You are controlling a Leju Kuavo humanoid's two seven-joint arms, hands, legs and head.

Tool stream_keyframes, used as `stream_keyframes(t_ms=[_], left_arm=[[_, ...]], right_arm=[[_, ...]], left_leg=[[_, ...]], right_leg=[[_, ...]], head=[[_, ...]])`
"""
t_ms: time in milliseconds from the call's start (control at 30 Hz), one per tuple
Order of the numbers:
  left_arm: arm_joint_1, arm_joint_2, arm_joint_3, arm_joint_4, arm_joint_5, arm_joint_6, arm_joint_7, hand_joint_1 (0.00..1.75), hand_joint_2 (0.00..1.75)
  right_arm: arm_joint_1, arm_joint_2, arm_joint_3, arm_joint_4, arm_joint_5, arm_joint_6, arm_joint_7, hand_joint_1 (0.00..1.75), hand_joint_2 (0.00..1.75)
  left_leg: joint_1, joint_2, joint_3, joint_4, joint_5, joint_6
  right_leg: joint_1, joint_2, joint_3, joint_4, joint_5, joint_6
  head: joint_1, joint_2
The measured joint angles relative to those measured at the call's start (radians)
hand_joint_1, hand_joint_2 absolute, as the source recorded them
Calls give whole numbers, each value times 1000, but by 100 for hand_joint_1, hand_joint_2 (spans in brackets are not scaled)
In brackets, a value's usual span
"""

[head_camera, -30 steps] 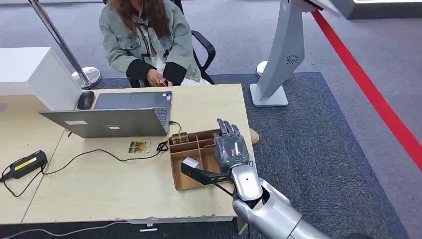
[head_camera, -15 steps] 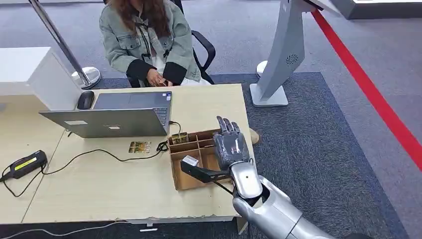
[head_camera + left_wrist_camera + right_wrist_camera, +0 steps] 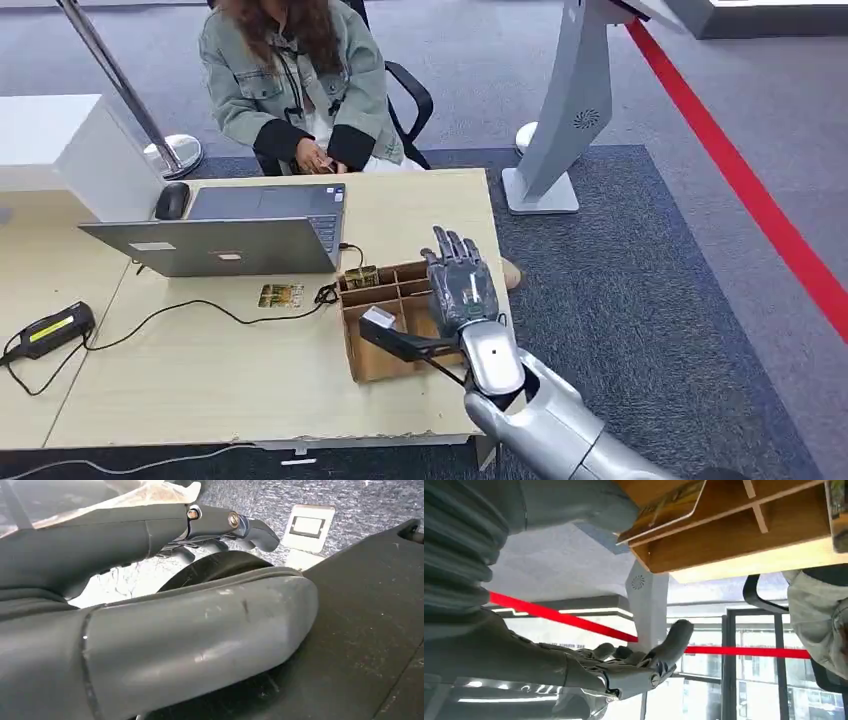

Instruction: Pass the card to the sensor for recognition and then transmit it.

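In the head view the right hand [image 3: 462,290] hovers in the lower middle of the frame, over the right part of a cardboard divider box [image 3: 375,365] on the wooden table [image 3: 200,380]. Its fingers are stretched flat and apart, thumb out to the left, grasping nothing; the hand covers the box's right-hand compartments, so their contents cannot be made out. The right wrist view, turned upside down, shows the same fingers [image 3: 674,640] spread in open air, and a card [image 3: 664,507] leaning in a box compartment at the upper middle of that frame, its upper part cut off by the thumb and the frame edge. In the head view another card [image 3: 281,296] lies flat on the table left of the box, just below a grey laptop [image 3: 230,240]; its print is too small to read. A small item in the box's upper left compartment is unclear. A person [image 3: 290,80] sits at the upper left, head cut off by the frame. The left hand [image 3: 150,630] fills its wrist view closely, and it is open.
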Motion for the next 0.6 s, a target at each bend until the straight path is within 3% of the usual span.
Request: stream_keyframes(t_ms=[600], left_arm=[[-1,0,0,0,-1,2,0,0,0]], right_arm=[[-2,4,-1,0,-10,-1,2,70,175]], left_leg=[[0,0,0,0,0,0]], right_leg=[[0,0,0,0,0,0]], head=[[0,0]])
